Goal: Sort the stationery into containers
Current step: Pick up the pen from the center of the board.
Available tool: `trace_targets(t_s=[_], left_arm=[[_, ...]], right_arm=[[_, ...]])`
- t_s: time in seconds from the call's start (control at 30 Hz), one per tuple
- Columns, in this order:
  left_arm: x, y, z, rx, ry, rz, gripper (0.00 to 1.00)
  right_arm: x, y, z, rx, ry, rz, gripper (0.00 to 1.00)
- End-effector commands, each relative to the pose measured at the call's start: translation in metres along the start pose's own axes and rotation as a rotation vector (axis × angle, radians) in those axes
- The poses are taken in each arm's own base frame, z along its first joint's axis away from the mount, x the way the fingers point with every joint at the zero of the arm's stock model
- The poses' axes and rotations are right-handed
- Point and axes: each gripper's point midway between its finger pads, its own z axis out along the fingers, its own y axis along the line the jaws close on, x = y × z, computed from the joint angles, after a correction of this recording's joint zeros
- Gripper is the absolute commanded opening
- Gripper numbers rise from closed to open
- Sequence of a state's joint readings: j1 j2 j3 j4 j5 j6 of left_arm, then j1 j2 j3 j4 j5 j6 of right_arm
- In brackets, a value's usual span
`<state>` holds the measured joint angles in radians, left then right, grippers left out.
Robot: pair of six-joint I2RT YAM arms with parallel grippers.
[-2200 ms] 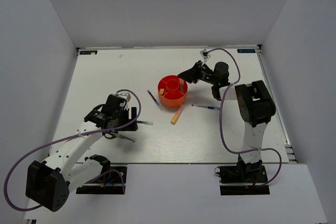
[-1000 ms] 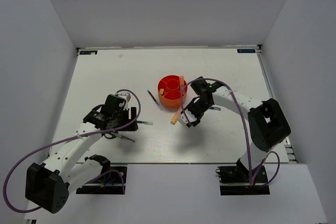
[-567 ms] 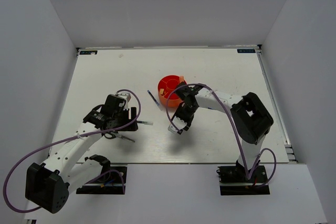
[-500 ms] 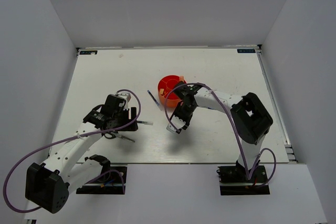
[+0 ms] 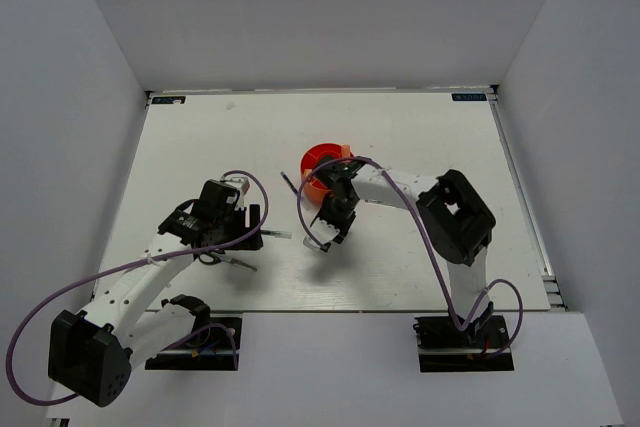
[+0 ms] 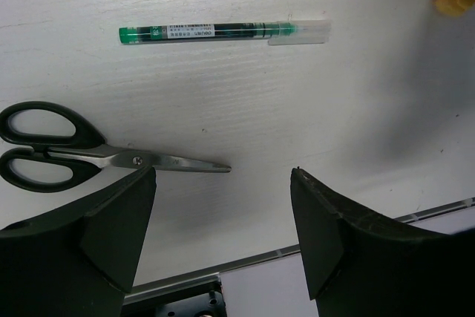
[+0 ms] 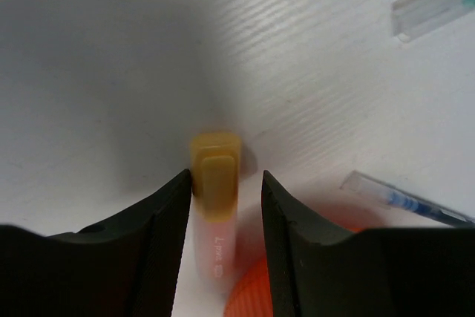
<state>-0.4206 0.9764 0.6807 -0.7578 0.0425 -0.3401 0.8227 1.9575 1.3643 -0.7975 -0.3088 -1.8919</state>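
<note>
Since the earlier frame the right gripper (image 7: 225,174) has been swung from beyond the tub (image 5: 318,160) to its near-left side. There the marker (image 7: 214,206), lying on the counter (image 5: 200,147) just beside the tub, is straddled by narrowly parted fingers, not yet clamped. The left gripper (image 6: 223,176) is held wide over the counter, with the scissors (image 6: 74,155) and a green pen (image 6: 215,32) lying ahead.

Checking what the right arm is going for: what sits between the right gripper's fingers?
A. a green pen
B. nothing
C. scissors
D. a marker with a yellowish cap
D: the right wrist view shows a marker with a yellowish cap and a pale body lying between the two fingers of the right gripper.
</note>
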Motion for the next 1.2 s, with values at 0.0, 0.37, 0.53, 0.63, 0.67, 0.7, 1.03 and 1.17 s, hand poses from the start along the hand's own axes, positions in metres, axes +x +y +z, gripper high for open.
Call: trace_targets(t_s=[0.0, 0.37, 0.53, 0.63, 0.67, 0.7, 1.03, 1.17], left_arm=[[-0.004, -0.002, -0.003, 0.011, -0.014, 0.007, 0.83], [-0.004, -0.003, -0.004, 0.019, -0.014, 0.008, 0.83], [-0.005, -0.002, -0.004, 0.013, -0.02, 0.006, 0.83], [-0.005, -0.002, -0.004, 0.013, -0.021, 0.004, 0.83], [-0.004, -0.002, -0.004, 0.011, -0.017, 0.008, 0.83], [-0.004, -0.001, -0.004, 0.011, -0.02, 0.008, 0.83], [-0.006, 0.0, -0.004, 0.004, -0.032, 0.007, 0.83], [-0.004, 0.0, -0.003, 0.003, -0.023, 0.008, 0.83]], right_arm=[[0.006, -0.014, -0.005, -0.003, 0.039, -0.011, 0.46], [-0.011, 0.061, -0.004, -0.357, -0.062, 0.044, 0.37], [-0.017, 0.09, 0.003, -0.449, -0.072, 0.146, 0.27], [-0.015, 0.091, 0.017, -0.344, -0.042, 0.176, 0.17], [-0.016, 0.092, 0.015, -0.323, -0.032, 0.209, 0.13], [-0.017, 0.089, 0.022, -0.274, -0.036, 0.219, 0.1], [-0.072, 0.002, -0.057, 0.252, -0.271, 0.715, 0.0], [-0.075, -0.036, -0.103, 0.462, -0.359, 0.824, 0.0]])
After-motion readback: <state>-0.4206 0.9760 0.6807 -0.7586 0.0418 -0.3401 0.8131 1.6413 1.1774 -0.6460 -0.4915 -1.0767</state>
